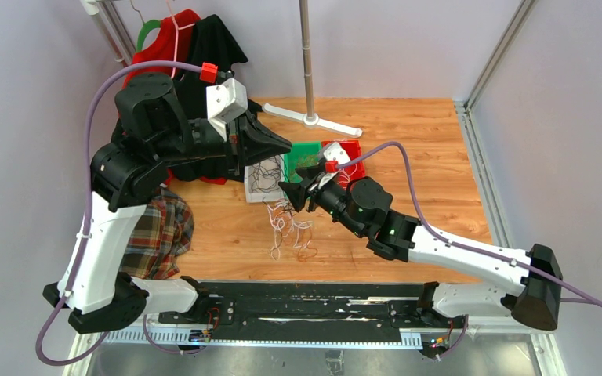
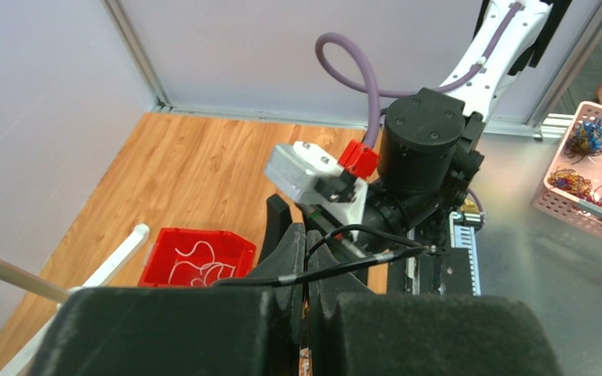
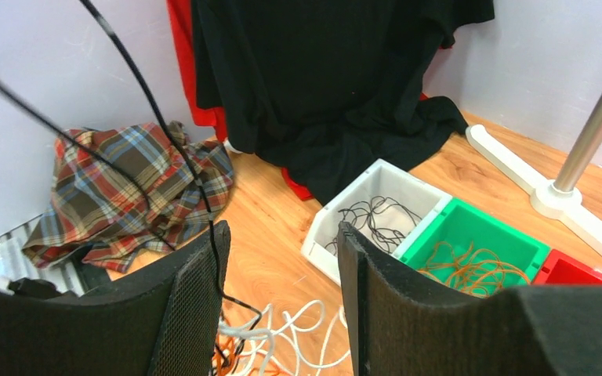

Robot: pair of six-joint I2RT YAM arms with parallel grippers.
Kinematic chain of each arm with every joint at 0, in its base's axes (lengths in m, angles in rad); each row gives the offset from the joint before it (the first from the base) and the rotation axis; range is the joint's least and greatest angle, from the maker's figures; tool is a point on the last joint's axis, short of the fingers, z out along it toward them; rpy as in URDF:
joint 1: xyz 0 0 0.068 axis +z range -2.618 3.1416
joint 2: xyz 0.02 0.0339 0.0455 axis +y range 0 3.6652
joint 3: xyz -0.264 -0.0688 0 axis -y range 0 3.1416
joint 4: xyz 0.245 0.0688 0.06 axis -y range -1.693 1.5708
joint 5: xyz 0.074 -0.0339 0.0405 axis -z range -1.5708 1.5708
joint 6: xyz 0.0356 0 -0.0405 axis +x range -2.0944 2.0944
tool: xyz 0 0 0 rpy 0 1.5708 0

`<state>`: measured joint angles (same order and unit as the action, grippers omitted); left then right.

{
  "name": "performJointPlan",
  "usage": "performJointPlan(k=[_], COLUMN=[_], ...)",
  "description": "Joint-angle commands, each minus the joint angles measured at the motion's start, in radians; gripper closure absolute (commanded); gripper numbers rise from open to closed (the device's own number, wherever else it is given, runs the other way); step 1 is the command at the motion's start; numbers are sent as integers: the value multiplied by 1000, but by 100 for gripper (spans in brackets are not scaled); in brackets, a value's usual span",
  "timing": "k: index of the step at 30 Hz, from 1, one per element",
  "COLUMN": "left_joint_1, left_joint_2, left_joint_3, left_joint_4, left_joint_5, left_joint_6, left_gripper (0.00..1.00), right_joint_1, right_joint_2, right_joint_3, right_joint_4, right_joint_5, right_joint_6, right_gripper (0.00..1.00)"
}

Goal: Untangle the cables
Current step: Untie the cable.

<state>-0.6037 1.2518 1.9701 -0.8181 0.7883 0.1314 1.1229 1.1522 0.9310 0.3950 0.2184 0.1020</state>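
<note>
A loose tangle of white, orange and black cables (image 1: 290,227) lies on the wooden table in front of three small bins. It also shows low in the right wrist view (image 3: 282,345). My left gripper (image 1: 286,146) is raised over the bins, its jaws shut (image 2: 307,239) on a thin black cable (image 2: 360,262). That cable runs taut down to the tangle, past the right gripper's left finger (image 3: 196,290). My right gripper (image 1: 286,190) hangs well above the tangle's far edge, open and empty (image 3: 282,231).
A white bin (image 1: 251,188) holds black wires, a green bin (image 1: 307,153) orange wires, and a red bin (image 1: 353,149) white wires. A plaid cloth (image 1: 157,227) lies at the left, with dark garments (image 1: 212,47) behind it. A stand base (image 1: 313,119) is at the back. A pink basket (image 2: 588,172) sits off the table.
</note>
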Motion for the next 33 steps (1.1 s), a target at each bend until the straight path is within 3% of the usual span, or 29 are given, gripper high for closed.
performJointPlan(k=[1,8,16,26,33], left_joint_1=[1,1,1,1,1], left_joint_2=[-5,2,12,25,75], left_joint_3=[33,51,118,237,401], left_joint_4=[3,3,-9,-9,-2], left_joint_5=[35,39,-10,-116,-282], left_joint_6=[-28,-16,11,86,181], left_gripper=[100,100,100,100,100], right_joint_1=[17,21,25,25,25], right_joint_2=[42,141,186,98,-54], right_joint_3=[36,-52,-317,-510,-651], right_joint_4=[68,180,353,359,254], right_joint_5=[83,95,273,327,363], right_joint_6=[-31,38,111,180,230], right_gripper=[47,48,52,54,54])
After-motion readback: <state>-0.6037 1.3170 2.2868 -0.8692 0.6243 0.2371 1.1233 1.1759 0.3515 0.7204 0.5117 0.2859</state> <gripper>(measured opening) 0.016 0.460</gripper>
